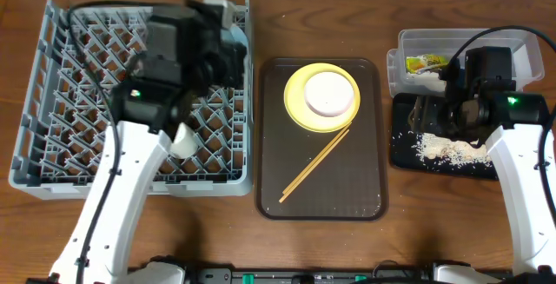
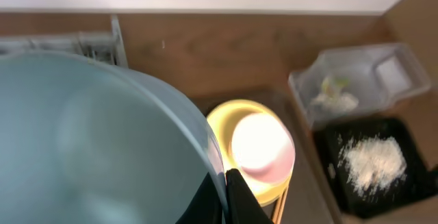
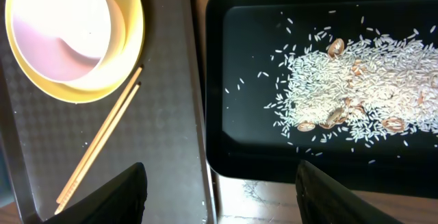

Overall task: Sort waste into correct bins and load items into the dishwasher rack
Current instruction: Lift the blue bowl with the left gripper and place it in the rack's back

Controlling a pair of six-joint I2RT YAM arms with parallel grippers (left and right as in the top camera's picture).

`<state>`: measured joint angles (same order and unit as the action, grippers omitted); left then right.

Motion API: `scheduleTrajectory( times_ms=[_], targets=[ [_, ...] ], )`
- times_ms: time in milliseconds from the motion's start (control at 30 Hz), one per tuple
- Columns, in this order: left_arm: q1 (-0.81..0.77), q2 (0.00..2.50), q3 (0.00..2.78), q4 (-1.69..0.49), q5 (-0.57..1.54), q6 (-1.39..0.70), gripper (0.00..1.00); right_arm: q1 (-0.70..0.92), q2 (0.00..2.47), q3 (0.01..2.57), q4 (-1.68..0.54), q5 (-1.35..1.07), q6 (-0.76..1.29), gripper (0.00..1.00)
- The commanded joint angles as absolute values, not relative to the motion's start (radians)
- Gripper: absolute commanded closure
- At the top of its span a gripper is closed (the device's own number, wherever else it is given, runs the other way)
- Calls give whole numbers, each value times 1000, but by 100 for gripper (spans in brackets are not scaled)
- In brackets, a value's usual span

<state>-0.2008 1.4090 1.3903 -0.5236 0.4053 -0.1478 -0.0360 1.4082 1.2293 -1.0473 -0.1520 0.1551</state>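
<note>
While the left gripper (image 2: 224,200) pinches the rim of the light-blue bowl (image 2: 89,142), its two dark fingers closed on either side of the edge, the bowl fills most of the left wrist view and hangs above the right side of the dishwasher rack (image 1: 78,84). From overhead the arm hides the bowl. A small white cup (image 1: 184,141) shows in the rack just beside that arm.

The right gripper (image 3: 222,200) is spread wide with nothing between its fingers. It hovers over the seam where the brown serving tray (image 1: 278,188) meets the black tray (image 3: 246,114). Rice scraps (image 3: 356,94) lie heaped in the black tray. Behind it, the clear tub (image 1: 521,45) holds the snack wrapper (image 1: 426,62) and what looks like the crumpled tissue (image 2: 340,103).

On the brown tray the white bowl (image 1: 330,95) sits on the yellow plate (image 1: 295,110), with the chopsticks (image 1: 314,166) lying slantwise, one end touching the plate.
</note>
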Motion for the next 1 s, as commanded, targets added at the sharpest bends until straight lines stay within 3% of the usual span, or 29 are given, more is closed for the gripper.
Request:
scheduleTrajectory(
  times_ms=[0,133,267,467,967],
  targets=[
    [-133,1441,1418,-450,646,-129,94,-49,1400,1243,-1044,-146,152,32],
    [-43,1504,1419,-242,863,-301,94,-49,1400,1243,-1044,-146,152,33],
    [38,1628,1419,130,1101,-610,94,-49,1400,1243,-1043,-146,151,33],
    [106,1841,1420,603,1164,-1110,94,-49,1400,1243,-1039,-146,152,33],
    [144,2072,1420,617,1190,-1127,94,-49,1400,1243,-1040,-146,152,32]
  ],
)
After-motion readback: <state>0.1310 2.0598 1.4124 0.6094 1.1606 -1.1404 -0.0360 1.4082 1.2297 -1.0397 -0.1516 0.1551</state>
